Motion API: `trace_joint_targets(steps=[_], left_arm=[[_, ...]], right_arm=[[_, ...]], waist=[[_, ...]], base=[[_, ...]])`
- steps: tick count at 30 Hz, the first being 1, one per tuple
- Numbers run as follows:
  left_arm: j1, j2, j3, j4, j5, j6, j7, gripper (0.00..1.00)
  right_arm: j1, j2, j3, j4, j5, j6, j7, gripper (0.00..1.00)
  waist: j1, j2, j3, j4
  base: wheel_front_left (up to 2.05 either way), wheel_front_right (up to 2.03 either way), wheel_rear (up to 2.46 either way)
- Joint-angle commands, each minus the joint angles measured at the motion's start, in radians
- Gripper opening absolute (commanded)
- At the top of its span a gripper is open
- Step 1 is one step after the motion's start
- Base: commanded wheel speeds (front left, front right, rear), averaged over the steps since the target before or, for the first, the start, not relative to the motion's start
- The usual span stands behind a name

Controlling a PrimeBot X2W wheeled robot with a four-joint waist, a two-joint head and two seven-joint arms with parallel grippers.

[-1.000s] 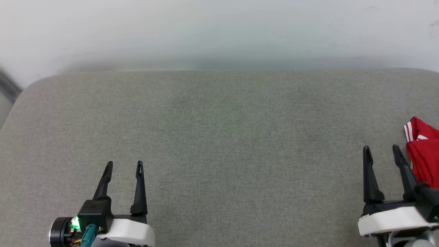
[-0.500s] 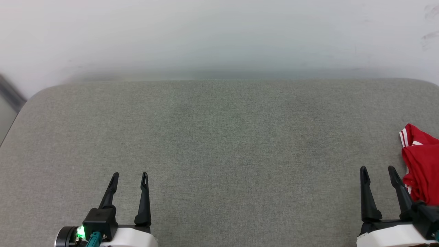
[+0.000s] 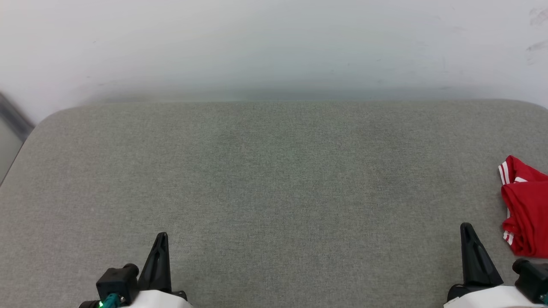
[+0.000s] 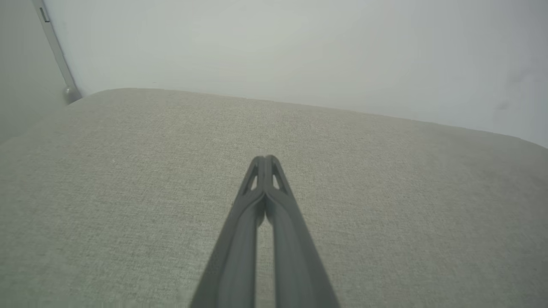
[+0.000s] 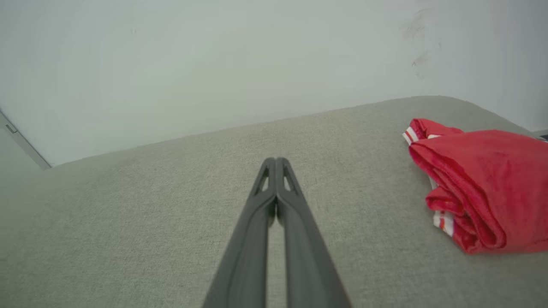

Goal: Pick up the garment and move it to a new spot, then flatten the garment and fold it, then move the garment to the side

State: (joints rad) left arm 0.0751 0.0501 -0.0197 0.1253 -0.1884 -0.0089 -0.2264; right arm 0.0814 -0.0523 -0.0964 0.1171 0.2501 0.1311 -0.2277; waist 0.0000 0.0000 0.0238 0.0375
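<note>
Both clenched shut: left gripper (image 3: 162,236) at seven o'clock; right gripper (image 3: 466,227) at five; red shirt (image 3: 525,205) bundled at three.

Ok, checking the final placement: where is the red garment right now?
The garment lies in a folded bundle at the far right edge of the head view, on the grey fabric surface, just right of the shut right gripper and apart from it.
</note>
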Motion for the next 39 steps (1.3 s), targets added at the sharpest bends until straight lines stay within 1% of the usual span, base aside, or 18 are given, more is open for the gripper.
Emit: trace_joint_targets(steps=[1, 18, 39], left_arm=[[-0.026, 0.0, 0.008, -0.012, -0.033, -0.004, 0.005, 0.0], [-0.064, 0.001, 0.037, 0.017, -0.348, -0.031, 0.081, 0.0], [-0.101, 0.001, 0.066, 0.046, -0.663, -0.058, 0.157, 0.0]], right_arm=[[-0.025, 0.0, -0.002, -0.011, 0.034, 0.0, 0.005, 0.0], [-0.064, 0.0, -0.006, 0.019, 0.334, 0.0, 0.081, 0.0], [-0.104, 0.001, -0.01, 0.05, 0.636, 0.0, 0.158, 0.0]], waist=[[0.0, 0.0, 0.0, 0.0], [0.0, 0.0, -0.003, -0.006], [0.0, 0.0, -0.007, -0.012]], base=[[0.0, 0.0, 0.0], [0.0, 0.0, 0.0], [0.0, 0.0, 0.0]])
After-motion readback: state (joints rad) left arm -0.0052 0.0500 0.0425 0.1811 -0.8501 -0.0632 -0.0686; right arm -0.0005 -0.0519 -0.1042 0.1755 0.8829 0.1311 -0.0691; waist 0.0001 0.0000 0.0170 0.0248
